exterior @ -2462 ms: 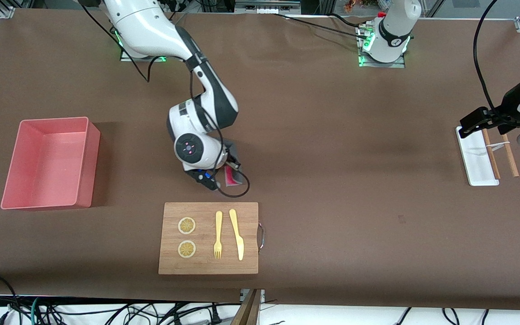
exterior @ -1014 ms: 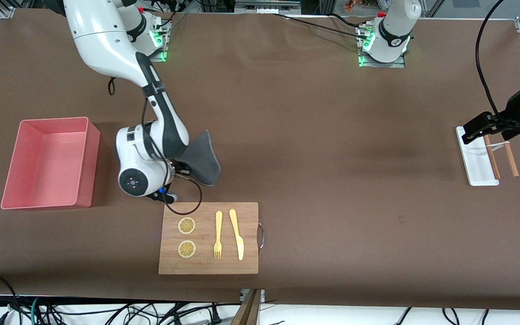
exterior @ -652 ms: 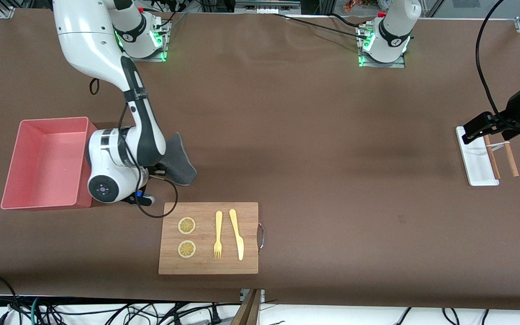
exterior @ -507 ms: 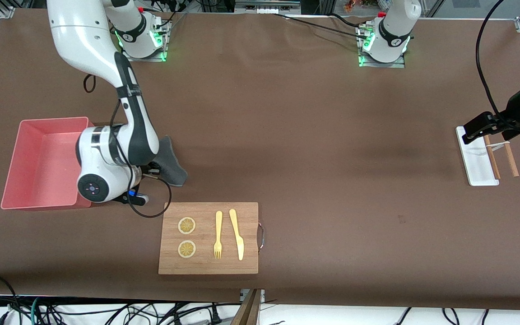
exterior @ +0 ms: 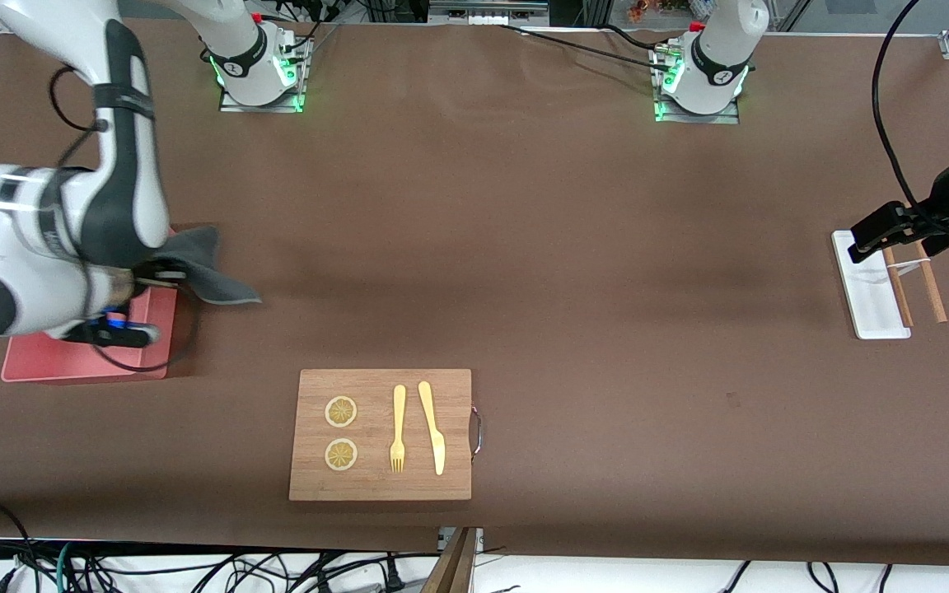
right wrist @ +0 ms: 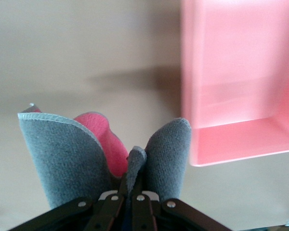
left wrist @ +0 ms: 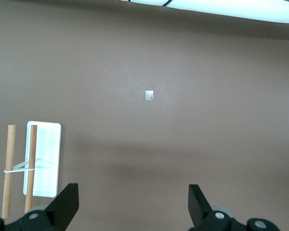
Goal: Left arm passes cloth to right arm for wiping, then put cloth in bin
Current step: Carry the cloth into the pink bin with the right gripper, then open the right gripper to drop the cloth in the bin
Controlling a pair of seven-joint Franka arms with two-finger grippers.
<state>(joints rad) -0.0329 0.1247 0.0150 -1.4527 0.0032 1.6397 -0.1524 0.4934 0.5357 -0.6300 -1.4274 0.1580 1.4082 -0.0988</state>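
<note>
The cloth (exterior: 209,276) is held pinched in the right gripper (right wrist: 131,190), whose fingers are closed on a bunched fold of it; in the right wrist view the grey fabric flares to both sides of the jaws and a pink underside shows. It hangs in the air over the edge of the bin (exterior: 79,362) that faces the middle of the table, part of it trailing out over the table. The bin stands at the right arm's end of the table and appears to hold nothing.

No handover is seen; the cloth is with the right arm. Whether the wiping was finished cannot be told. What is left is to bring the cloth fully over the bin and release it.

The left gripper (left wrist: 132,214) waits with its fingers spread wide and nothing between them, above the white tray (exterior: 870,305) and the two sticks (exterior: 915,284) at the left arm's end.

The board (exterior: 381,435) with its fork, knife and slices lies untouched, nearer the camera.
</note>
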